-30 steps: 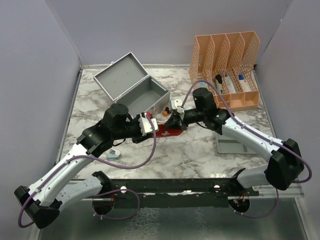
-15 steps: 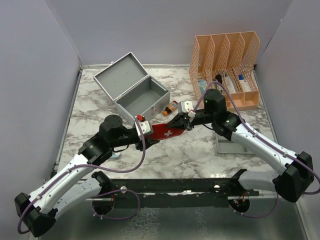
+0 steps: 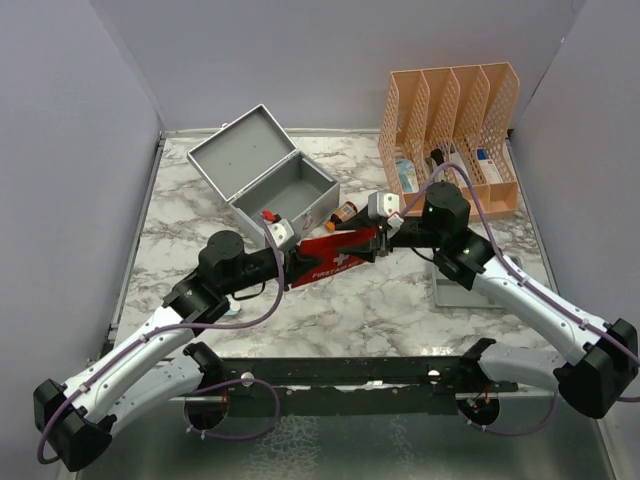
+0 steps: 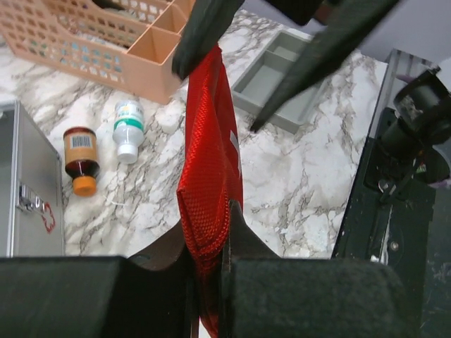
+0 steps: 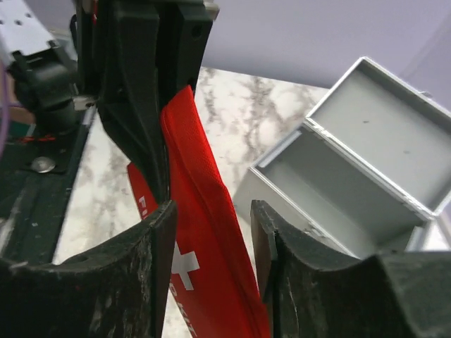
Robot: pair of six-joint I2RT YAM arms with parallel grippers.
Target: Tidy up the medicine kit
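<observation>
1. The medicine kit [image 3: 285,192] stands near the far-left corner of the desk [image 3: 380,312], and its hinged lid is open.
2. The red pouch [image 3: 330,262] with a white cross hangs above the middle of the desk, on the near side of the kit.
3. The left gripper [image 4: 208,239] is clamped on one end of the pouch.
4. The right gripper [image 5: 211,211] has its fingers apart around the other end; one finger touches the fabric.
5. A brown bottle [image 4: 81,160] and a white bottle [image 4: 127,130] lie beside the kit.
6. The orange organizer [image 3: 450,130] stands in the far-right corner, and the grey tray [image 3: 465,293] lies near the right edge.
</observation>
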